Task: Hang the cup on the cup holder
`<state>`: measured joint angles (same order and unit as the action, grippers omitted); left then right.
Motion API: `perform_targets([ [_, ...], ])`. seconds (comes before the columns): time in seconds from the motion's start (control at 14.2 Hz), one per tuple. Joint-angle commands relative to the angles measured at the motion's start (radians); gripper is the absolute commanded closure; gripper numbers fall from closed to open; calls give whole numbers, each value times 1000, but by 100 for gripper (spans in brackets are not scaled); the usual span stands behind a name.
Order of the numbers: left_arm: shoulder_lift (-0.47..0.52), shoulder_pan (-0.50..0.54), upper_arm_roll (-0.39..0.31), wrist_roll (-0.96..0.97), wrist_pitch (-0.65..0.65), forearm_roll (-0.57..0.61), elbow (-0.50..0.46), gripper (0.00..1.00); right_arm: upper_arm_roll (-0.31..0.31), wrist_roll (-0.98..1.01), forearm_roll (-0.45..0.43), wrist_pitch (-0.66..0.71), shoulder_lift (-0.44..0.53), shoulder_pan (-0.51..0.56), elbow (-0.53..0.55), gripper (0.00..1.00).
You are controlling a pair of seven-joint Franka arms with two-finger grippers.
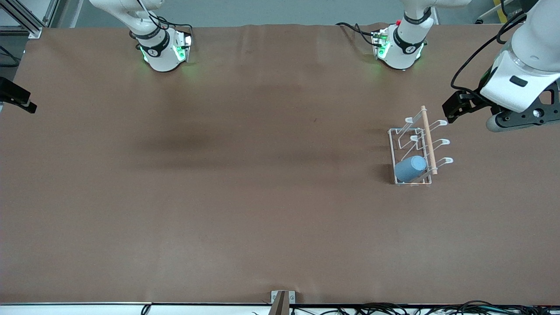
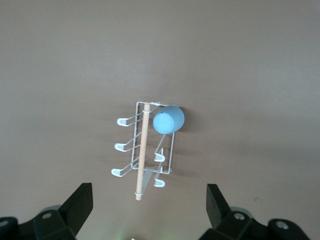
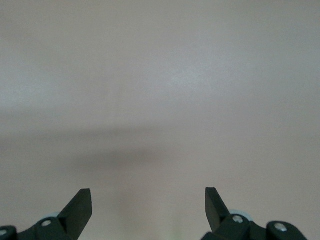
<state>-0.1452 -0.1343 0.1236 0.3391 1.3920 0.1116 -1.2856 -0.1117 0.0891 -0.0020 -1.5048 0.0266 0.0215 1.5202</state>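
The white wire cup holder (image 1: 404, 131) stands on the table toward the left arm's end, with its wooden rod (image 1: 428, 140) on top. The light-blue cup (image 1: 410, 168) sits tilted over the prong nearest the front camera, inside the rack's frame. In the left wrist view the cup (image 2: 168, 120) and cup holder (image 2: 132, 162) lie well below the camera. My left gripper (image 1: 453, 109) is open and empty, up in the air beside the holder, its jaws wide apart in the left wrist view (image 2: 150, 197). My right gripper (image 1: 17, 99) is open and empty at the right arm's end of the table, showing only bare table in its wrist view (image 3: 149, 200).
The brown table cover (image 1: 245, 175) bears nothing else. The two arm bases (image 1: 164, 50) (image 1: 400, 48) stand along the table's edge farthest from the front camera. A small bracket (image 1: 282, 299) and cables sit at the edge nearest that camera.
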Motion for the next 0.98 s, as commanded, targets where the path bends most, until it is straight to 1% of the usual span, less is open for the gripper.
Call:
perform_targets([
  [0.0, 70, 74, -5, -83, 16, -101, -62, 0, 3, -5, -3, -2, 1, -2, 3, 0],
  [0.21, 142, 131, -5, -130, 24, -113, -159, 0, 3, -6, -3, -6, 0, -2, 3, 0],
  [0.42, 243, 171, -5, -210, 94, -116, -318, 0, 3, -6, -3, -3, -4, -2, 3, 0],
  [0.49, 265, 179, -5, -239, 105, -128, -354, 0, 3, -6, -3, -3, -4, -2, 3, 0],
  [0.63, 291, 179, -7, -267, 107, -139, -392, 0, 3, -5, -3, -2, -4, 0, 5, 0],
  [0.91, 297, 171, -4, -287, 107, -139, -399, 0, 3, -6, -3, -6, -7, -2, 3, 0],
])
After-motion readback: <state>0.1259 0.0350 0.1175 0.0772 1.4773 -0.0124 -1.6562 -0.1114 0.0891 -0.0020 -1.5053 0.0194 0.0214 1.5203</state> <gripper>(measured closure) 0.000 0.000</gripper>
